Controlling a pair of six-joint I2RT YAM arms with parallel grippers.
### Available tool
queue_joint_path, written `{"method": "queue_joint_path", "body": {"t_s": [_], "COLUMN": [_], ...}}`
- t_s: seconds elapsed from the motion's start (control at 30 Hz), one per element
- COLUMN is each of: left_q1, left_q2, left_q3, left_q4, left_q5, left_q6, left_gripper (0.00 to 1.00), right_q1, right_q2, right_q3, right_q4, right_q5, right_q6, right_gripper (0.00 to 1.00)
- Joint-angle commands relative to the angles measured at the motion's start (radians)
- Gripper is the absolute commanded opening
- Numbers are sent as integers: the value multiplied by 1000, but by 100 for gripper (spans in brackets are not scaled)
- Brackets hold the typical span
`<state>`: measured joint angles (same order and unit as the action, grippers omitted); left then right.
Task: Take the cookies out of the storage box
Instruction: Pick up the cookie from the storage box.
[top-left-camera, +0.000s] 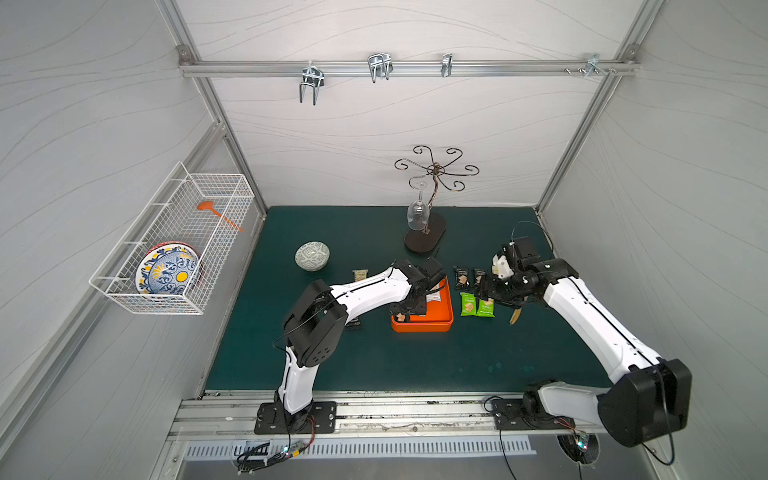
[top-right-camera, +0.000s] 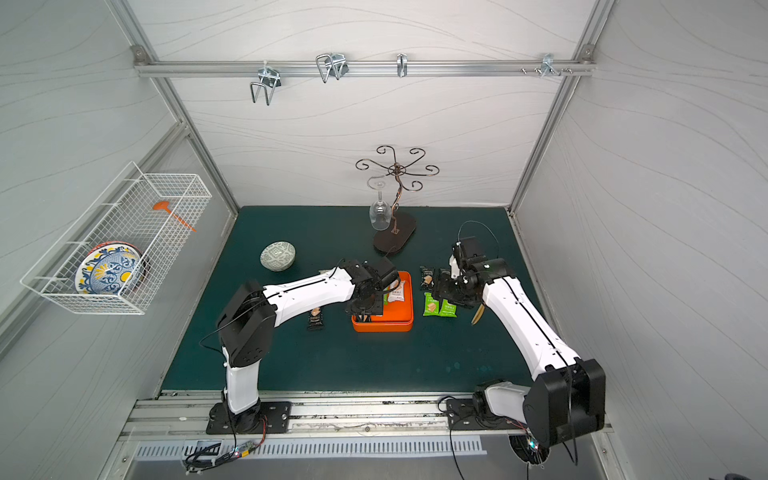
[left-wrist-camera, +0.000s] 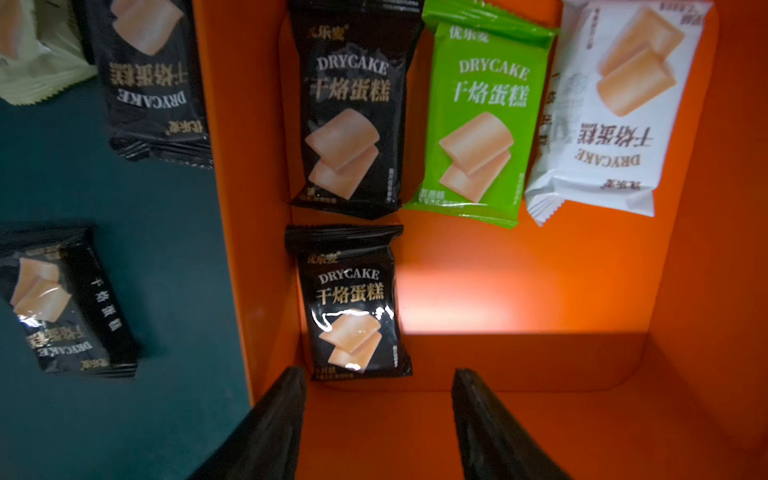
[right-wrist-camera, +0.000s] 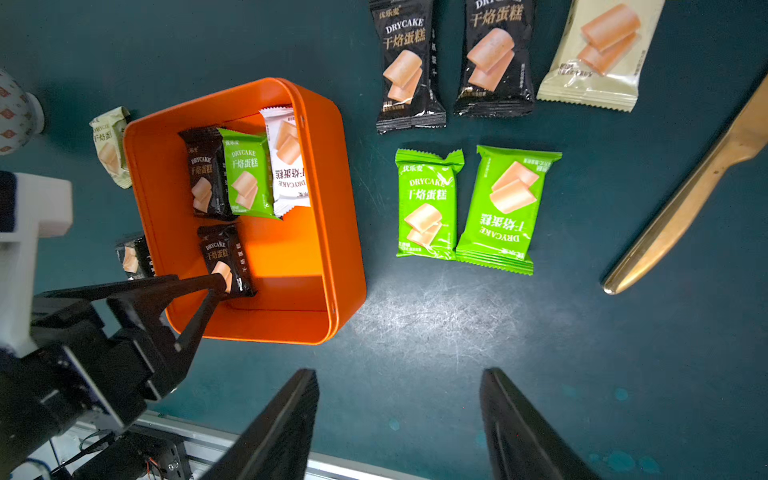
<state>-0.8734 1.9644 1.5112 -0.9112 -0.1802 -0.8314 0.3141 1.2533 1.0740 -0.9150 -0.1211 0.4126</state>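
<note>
The orange storage box (right-wrist-camera: 291, 249) sits mid-table in both top views (top-left-camera: 444, 320) (top-right-camera: 384, 326). Four cookies lie in it: a black packet (left-wrist-camera: 349, 108), a green one (left-wrist-camera: 478, 124), a white one (left-wrist-camera: 615, 104) and a black one (left-wrist-camera: 353, 303) in the near corner. My left gripper (left-wrist-camera: 378, 378) is open inside the box, its fingertips (right-wrist-camera: 218, 282) at that corner packet's end, nothing held. My right gripper (right-wrist-camera: 399, 374) hangs open and empty over the mat right of the box. More cookies lie outside: green (right-wrist-camera: 428, 203), black (right-wrist-camera: 405, 66), pale yellow (right-wrist-camera: 598, 54), black (left-wrist-camera: 58, 299).
A tan knife (right-wrist-camera: 685, 195) lies right of the green packets. An upturned patterned bowl (top-left-camera: 312, 255) stands left of the box, and a wine-glass rack (top-left-camera: 426, 237) stands behind it. A white wire basket (top-left-camera: 174, 249) with plates hangs on the left wall.
</note>
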Motion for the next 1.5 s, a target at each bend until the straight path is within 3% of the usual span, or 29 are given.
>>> {"method": "queue_joint_path", "body": {"t_s": [0.0, 0.67, 0.9, 1.07, 1.27, 1.47], "left_q1": [-3, -3, -3, 3, 31, 34], "left_q2": [43, 155, 137, 91, 51, 84], "left_q3": [54, 136, 179, 136, 27, 48], "left_q4": [-15, 39, -43, -84, 3, 26], "left_q5": [-18, 48, -5, -67, -17, 8], "left_q6": [-17, -14, -3, 16, 30, 41], "left_gripper": [62, 61, 62, 68, 69, 69], "right_q1": [1, -50, -53, -53, -52, -53], "right_q2": [-19, -29, -31, -27, -23, -18], "right_q3": [0, 18, 12, 6, 6, 7], "right_q4": [-13, -47, -45, -36, -36, -39], "right_q5": [-17, -26, -27, -30, -29, -29], "right_q6": [-26, -81, -79, -76, -74, -68], "right_gripper": [67, 67, 67, 67, 67, 67]}}
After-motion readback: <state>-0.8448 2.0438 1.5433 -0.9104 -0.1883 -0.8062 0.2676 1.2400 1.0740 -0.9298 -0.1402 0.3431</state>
